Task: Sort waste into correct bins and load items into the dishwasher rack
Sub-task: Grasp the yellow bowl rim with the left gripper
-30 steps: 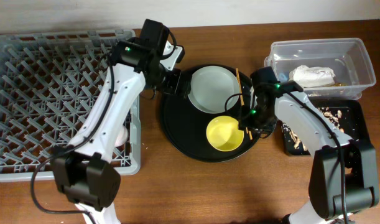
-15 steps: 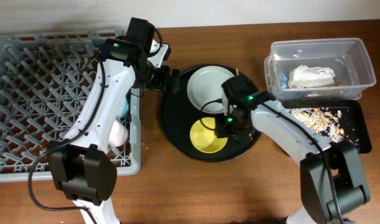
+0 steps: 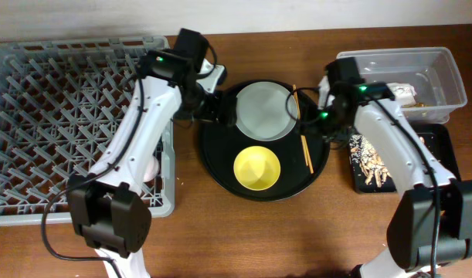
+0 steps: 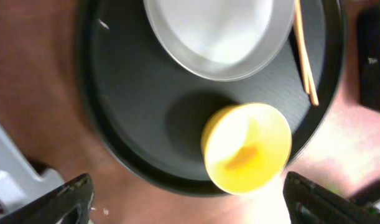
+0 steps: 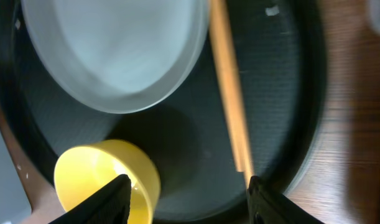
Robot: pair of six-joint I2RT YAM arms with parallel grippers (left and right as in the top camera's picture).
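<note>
Waste looks sorted to me, napkin in tub, scraps in black tray; plate, bowl, chopsticks not yet racked, left gripper and right gripper spread empty.

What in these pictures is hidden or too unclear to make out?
Overhead: the left arm covers most of the pink cup in the dishwasher rack; the right arm covers part of the black scraps tray and napkin.
Left wrist: plate and chopsticks cut off by the top edge.
Right wrist: yellow bowl cut off at the bottom.
</note>
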